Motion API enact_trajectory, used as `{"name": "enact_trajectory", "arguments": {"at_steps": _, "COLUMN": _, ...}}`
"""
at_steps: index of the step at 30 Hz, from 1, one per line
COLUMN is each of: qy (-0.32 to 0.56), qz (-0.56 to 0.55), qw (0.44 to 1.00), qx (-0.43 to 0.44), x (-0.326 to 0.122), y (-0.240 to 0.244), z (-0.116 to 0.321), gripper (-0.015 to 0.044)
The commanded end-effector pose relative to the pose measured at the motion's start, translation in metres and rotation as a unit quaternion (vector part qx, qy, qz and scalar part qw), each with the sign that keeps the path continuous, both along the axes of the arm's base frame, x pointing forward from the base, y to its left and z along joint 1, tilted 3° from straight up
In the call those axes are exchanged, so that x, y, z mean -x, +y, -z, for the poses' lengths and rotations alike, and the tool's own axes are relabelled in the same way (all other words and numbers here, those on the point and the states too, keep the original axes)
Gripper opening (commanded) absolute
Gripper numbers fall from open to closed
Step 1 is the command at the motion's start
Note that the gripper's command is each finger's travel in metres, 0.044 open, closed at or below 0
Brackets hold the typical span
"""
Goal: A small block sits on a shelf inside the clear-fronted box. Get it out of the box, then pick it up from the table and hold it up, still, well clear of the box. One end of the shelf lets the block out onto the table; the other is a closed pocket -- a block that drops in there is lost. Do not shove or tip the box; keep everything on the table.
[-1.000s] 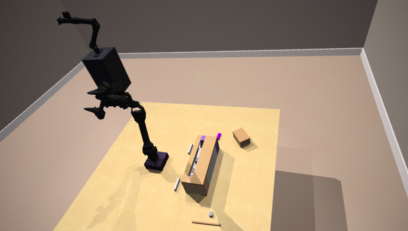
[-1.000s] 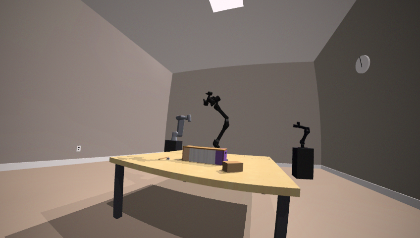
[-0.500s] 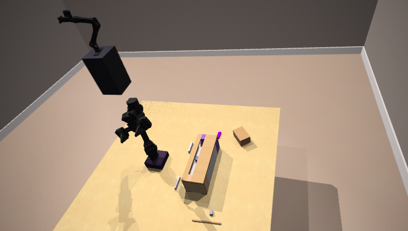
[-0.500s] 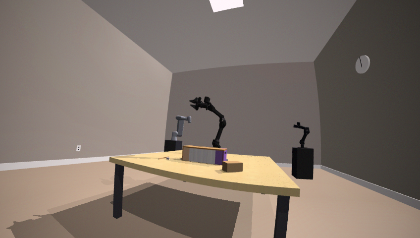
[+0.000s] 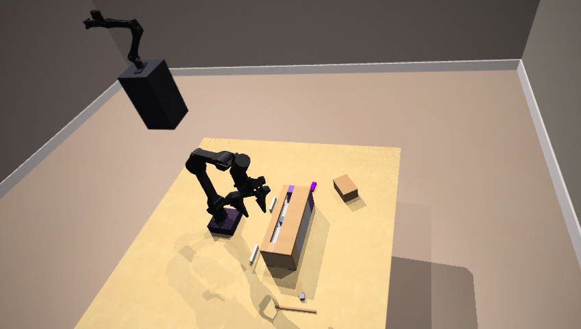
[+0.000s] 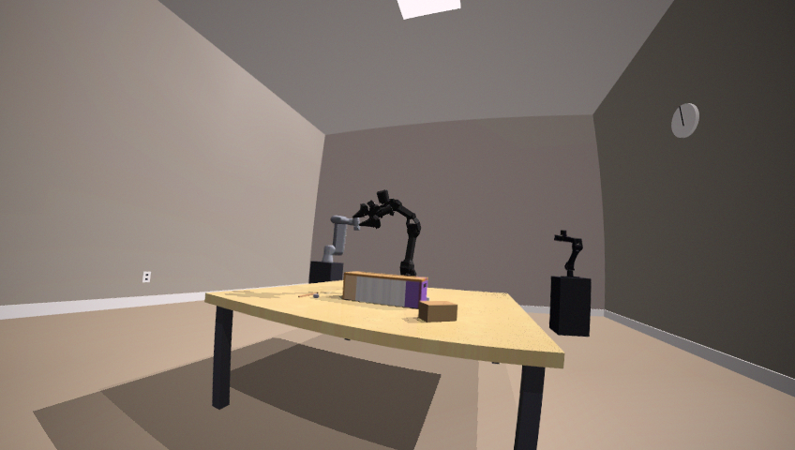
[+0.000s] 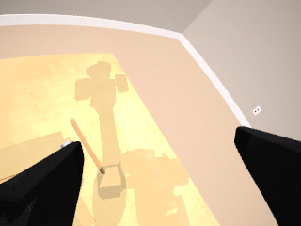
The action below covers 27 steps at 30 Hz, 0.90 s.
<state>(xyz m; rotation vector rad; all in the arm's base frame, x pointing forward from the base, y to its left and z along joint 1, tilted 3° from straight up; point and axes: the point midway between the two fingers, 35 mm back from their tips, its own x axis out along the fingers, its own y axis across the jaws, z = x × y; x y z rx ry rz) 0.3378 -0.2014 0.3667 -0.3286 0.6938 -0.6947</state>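
- Grey-brown walls surround my pale yellow table.
- Inside the box, a small blue block shows through the top slot; I can't tell its long axis or facing.
- The box runs near-left to far-right.
- My gripper is wide, holding nothing.

Arm raised and bent at the elbow, gripper up in the air, fingers wide apart, nothing between them.
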Motion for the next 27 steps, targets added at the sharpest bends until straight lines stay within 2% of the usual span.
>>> {"name": "enact_trajectory", "arguments": {"at_steps": 1, "qy": 0.153, "qz": -0.124, "qw": 0.98, "qx": 0.012, "x": -0.02, "y": 0.046, "z": 0.053, "gripper": 0.04}}
{"name": "enact_trajectory", "arguments": {"at_steps": 5, "qy": 0.288, "qz": -0.249, "qw": 0.924, "qx": 0.032, "x": -0.026, "y": 0.093, "z": 0.1, "gripper": 0.04}}
{"name": "enact_trajectory", "arguments": {"at_steps": 9, "qy": 0.412, "qz": -0.376, "qw": 0.828, "qx": 0.056, "x": -0.019, "y": 0.142, "z": 0.143, "gripper": 0.04}}
{"name": "enact_trajectory", "arguments": {"at_steps": 13, "qy": 0.513, "qz": -0.494, "qw": 0.698, "qx": 0.081, "x": 0.001, "y": 0.186, "z": 0.179, "gripper": 0.04}}
{"name": "enact_trajectory", "arguments": {"at_steps": 16, "qy": 0.582, "qz": -0.583, "qw": 0.559, "qx": 0.1, "x": 0.026, "y": 0.221, "z": 0.205, "gripper": 0.04}}
{"name": "enact_trajectory", "arguments": {"at_steps": 17, "qy": 0.592, "qz": -0.597, "qw": 0.531, "qx": 0.103, "x": 0.031, "y": 0.226, "z": 0.209, "gripper": 0.04}}
{"name": "enact_trajectory", "arguments": {"at_steps": 27, "qy": 0.595, "qz": -0.602, "qw": 0.522, "qx": 0.104, "x": 0.033, "y": 0.228, "z": 0.21, "gripper": 0.04}}
